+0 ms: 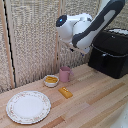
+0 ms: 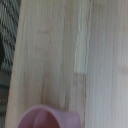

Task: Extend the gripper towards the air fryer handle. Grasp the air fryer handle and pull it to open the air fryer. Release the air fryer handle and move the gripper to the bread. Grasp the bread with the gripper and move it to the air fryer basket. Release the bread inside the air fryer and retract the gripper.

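The air fryer [image 1: 110,52] is a glossy black box at the exterior view's right, on the wooden table [image 1: 95,100]. Its basket [image 1: 104,59] looks pushed in, and the air fryer handle shows as a grey outlined grip on its front. The bread [image 1: 65,92], a small golden-orange slab, lies flat on the table in front of the pink mug [image 1: 65,74]. My gripper [image 1: 76,48] hangs under the bulky white arm, high above the mug and left of the air fryer. Its fingers are too dark and small to read. The wrist view holds tabletop, the mug's rim [image 2: 47,119] and a strip of the woven screen.
A small white bowl [image 1: 51,80] with yellow pieces stands left of the mug. A large patterned plate [image 1: 28,106] lies near the front left. A woven screen [image 1: 35,40] runs behind the table, also visible in the wrist view [image 2: 7,30].
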Robot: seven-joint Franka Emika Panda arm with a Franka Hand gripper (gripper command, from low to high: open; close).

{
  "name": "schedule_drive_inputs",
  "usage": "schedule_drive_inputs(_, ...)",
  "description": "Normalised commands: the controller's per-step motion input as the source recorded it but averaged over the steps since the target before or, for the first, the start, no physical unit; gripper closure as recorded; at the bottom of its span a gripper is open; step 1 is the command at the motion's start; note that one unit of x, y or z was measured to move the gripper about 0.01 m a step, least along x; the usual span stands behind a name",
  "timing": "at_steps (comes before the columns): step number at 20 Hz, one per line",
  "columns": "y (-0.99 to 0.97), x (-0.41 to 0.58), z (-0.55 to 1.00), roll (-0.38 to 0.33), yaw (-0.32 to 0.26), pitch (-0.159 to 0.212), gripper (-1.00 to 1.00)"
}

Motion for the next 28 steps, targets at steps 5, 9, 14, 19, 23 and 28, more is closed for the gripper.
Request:
schedule_drive_inputs(5,-0.6,-0.003,-0.19,-0.071,0.001,-0.022,-1.0)
schedule_drive_inputs(9,-0.6,-0.019,-0.15,-0.051,0.0,-0.002,-1.0)
schedule_drive_inputs(14,-0.58,0.0,-0.14,-0.034,0.004,0.0,-1.0)
schedule_drive_inputs(19,-0.6,0.0,-0.11,-0.055,0.033,0.001,-1.0)
schedule_drive_inputs(23,-0.63,-0.006,-0.08,-0.074,0.046,0.013,-1.0)
schedule_drive_inputs(28,-0.66,-0.03,-0.08,-0.046,0.057,0.069,-1.0)
